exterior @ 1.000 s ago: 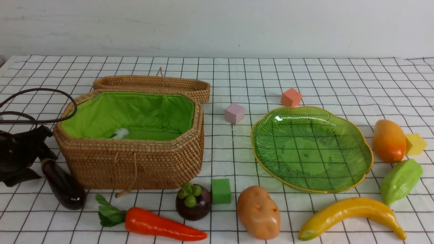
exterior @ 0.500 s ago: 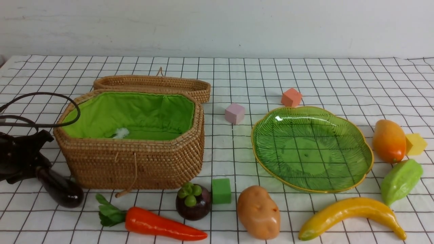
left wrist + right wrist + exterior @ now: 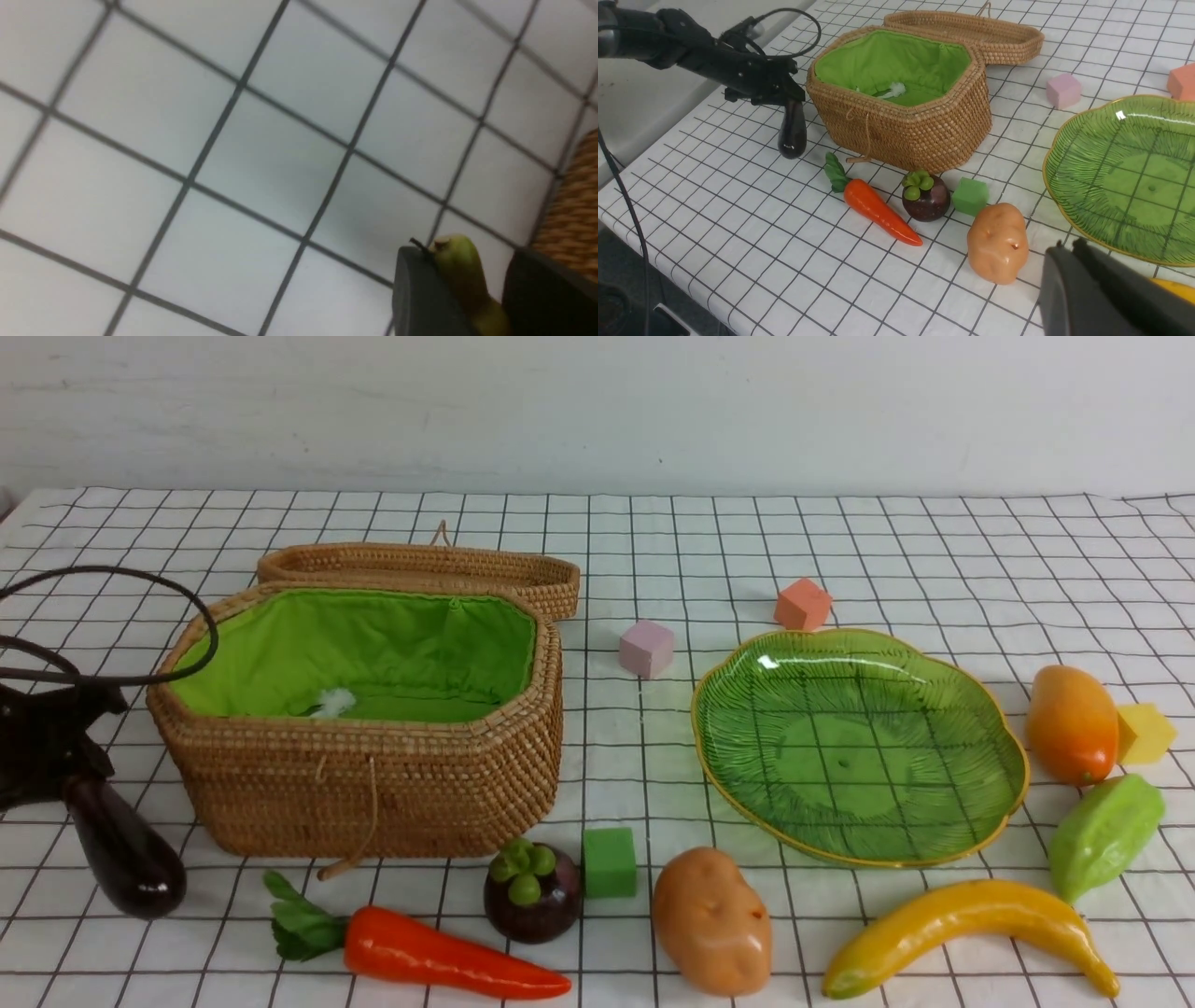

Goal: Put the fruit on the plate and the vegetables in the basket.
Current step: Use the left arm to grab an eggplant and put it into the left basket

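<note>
My left gripper is shut on the green stem of the dark purple eggplant, which hangs blunt end down just left of the woven basket. The basket's lid lies open and its green lining is bare. In front of it lie the carrot, mangosteen and potato. Nothing lies on the green plate; the banana, gourd and mango lie near it. My right gripper is shut and holds nothing, above the cloth between potato and plate.
Foam cubes lie about: green beside the mangosteen, pink and orange behind the plate, yellow by the mango. The left arm's cable loops over the basket's left corner. The table's left edge shows in the right wrist view.
The left gripper has closed on the eggplant's stem. The eggplant has swung from lying slanted on the cloth to hanging still aslant, and has shifted left, away from the basket.
</note>
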You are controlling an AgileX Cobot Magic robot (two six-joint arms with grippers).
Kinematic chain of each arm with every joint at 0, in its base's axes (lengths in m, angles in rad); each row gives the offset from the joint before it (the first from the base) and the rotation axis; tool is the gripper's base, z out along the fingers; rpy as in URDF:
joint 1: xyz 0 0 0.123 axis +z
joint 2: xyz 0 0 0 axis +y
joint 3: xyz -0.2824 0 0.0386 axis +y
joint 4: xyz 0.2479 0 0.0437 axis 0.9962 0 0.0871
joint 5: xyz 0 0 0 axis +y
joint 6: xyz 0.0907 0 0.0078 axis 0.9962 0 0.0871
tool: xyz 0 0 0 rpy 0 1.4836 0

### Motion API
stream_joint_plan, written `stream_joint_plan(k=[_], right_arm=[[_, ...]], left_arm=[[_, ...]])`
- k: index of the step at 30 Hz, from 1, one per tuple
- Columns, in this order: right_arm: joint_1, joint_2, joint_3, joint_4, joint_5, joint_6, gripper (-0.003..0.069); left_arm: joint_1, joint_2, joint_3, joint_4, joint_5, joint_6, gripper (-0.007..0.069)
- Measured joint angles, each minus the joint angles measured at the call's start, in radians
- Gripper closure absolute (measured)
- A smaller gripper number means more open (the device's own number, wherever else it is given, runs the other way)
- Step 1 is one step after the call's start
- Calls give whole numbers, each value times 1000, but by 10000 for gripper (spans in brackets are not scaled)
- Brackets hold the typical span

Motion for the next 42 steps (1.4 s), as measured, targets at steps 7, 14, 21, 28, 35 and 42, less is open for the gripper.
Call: stream_joint_plan(k=[7, 14, 21, 28, 35, 42], right_arm=[[0, 0, 0, 0, 0, 0, 637], [0, 0, 0, 1, -24, 0, 633], [0, 0, 0, -3, -78, 0, 631], [0, 0, 0, -69, -85, -45, 631], [0, 0, 0, -53, -61, -47, 630], [0, 0, 0, -38, -59, -47, 624]], left_arm=[[0, -199, 1, 49, 51, 0, 394], [-73, -480, -32, 10, 109, 1, 394], [-323, -405, -196, -29, 111, 4, 394], [-513, -126, -454, 167, 125, -20, 394], [-518, -12, -530, 240, 69, -41, 394], [-518, 30, -533, 287, 5, -41, 396]])
